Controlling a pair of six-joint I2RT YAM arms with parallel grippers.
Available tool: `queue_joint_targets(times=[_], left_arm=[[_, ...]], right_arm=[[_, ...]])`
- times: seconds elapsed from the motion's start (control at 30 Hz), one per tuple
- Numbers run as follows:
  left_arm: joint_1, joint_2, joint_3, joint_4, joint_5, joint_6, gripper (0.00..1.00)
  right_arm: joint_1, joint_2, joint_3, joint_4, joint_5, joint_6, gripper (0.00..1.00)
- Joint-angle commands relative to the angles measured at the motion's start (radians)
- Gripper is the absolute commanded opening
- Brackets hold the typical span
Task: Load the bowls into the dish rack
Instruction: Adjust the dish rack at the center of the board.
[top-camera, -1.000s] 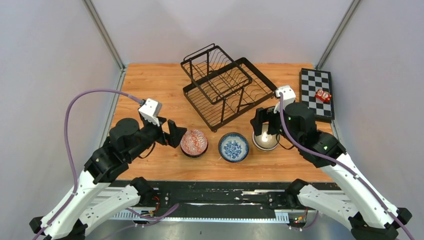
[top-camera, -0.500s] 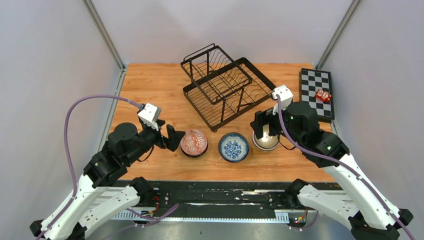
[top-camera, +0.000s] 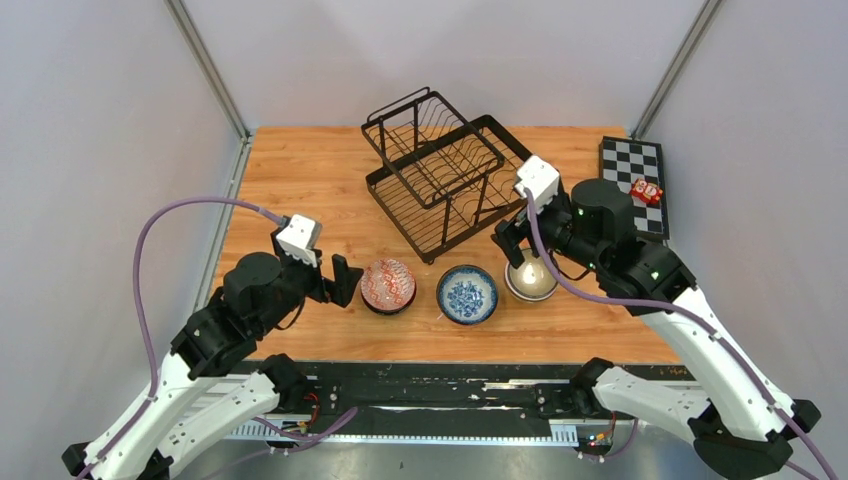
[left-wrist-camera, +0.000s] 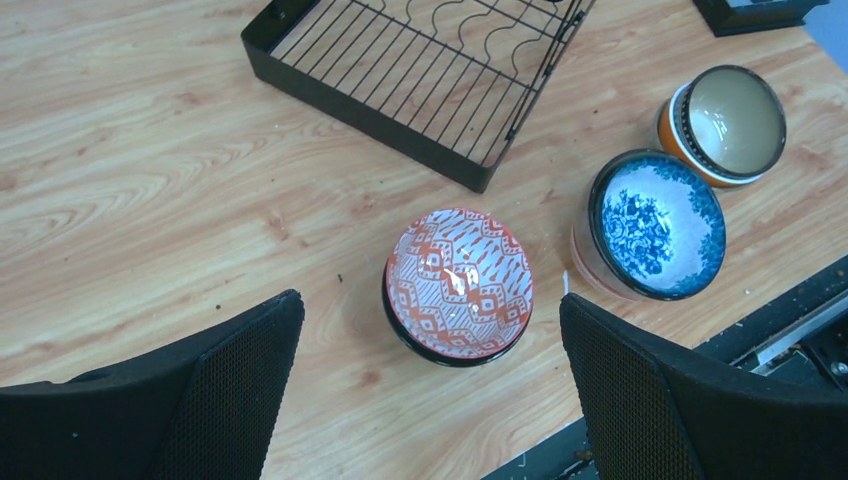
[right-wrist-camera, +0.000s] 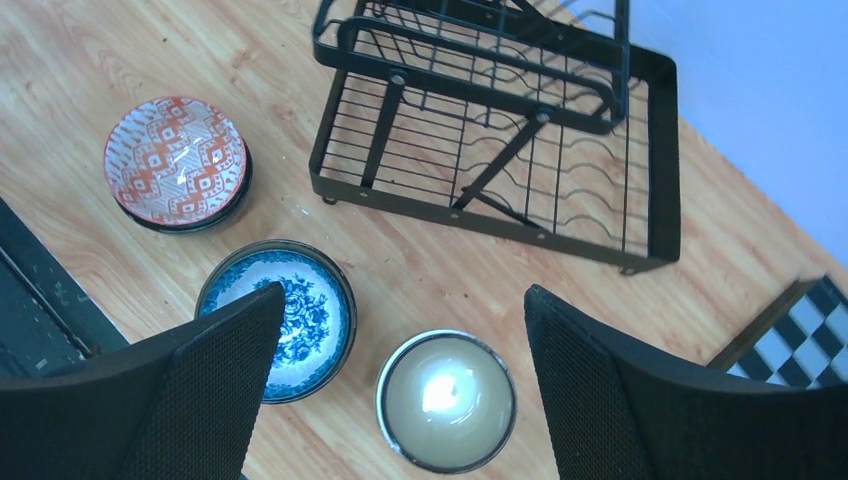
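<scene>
approach stage: no bowl loaded yet. the dish rack (top-camera: 450, 170) stands far-centre on the table (top-camera: 300, 180). near it, in a row, sit the red-patterned bowl (top-camera: 388, 284) (left), blue-and-white bowl (top-camera: 467, 294) (middle) and cream bowl (top-camera: 531, 280) (right). the left gripper (top-camera: 345, 280) hovers just left of the red-patterned bowl, jaws wide, empty. the right gripper (right-wrist-camera: 402, 292) hangs above the cream bowl, jaws wide, touching nothing. the next move likely calls for lowering one finger inside a rim, then closing.

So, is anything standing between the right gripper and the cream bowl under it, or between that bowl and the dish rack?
Nothing visible. The right gripper hangs open above the cream bowl with only air between. From that bowl to the dish rack there is only bare table; the blue-and-white bowl sits to the side.
</scene>
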Motion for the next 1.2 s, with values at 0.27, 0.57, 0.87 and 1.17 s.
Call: queue_joint_targets(times=[0.27,0.57,0.87,1.17], left_arm=[[-0.006,-0.039,-0.048,-0.019,-0.029,-0.023,1.00],[-0.006,-0.060,-0.059,-0.043,0.018,-0.048,1.00],[-0.006,-0.089,-0.100,-0.027,0.018,-0.054,1.00],[-0.006,-0.126,-0.112,-0.031,-0.008,-0.061,1.00]], right_arm=[[0.010,0.198,0.157,0.062,-0.221,-0.405,0.90],[-0.010,0.339,0.288,-0.050,-0.360,-0.722,0.91],[-0.080,0.553,0.509,-0.301,-0.493,-0.867,0.92],[-0.143,0.746,0.681,-0.423,-0.519,-0.911,0.92]])
